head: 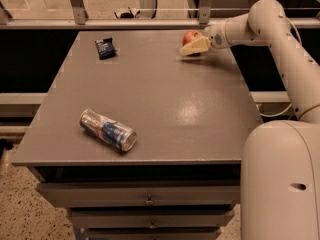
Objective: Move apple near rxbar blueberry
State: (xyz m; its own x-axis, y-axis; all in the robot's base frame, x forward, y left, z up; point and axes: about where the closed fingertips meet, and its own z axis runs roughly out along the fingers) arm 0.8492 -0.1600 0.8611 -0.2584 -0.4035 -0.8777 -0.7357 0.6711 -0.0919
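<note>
The red apple [189, 36] sits at the far right of the grey table [165, 99], near its back edge. My gripper [193, 46] is right at the apple, reaching in from the right and covering the apple's front lower side. The rxbar blueberry [105, 47], a small dark blue wrapper, lies flat at the far left of the table, well apart from the apple.
A silver-and-blue drink can [107, 130] lies on its side near the front left of the table. A railing [125, 21] runs behind the table's back edge. Drawers [145, 200] sit under the front edge. My white arm and base [280, 174] stand at the right.
</note>
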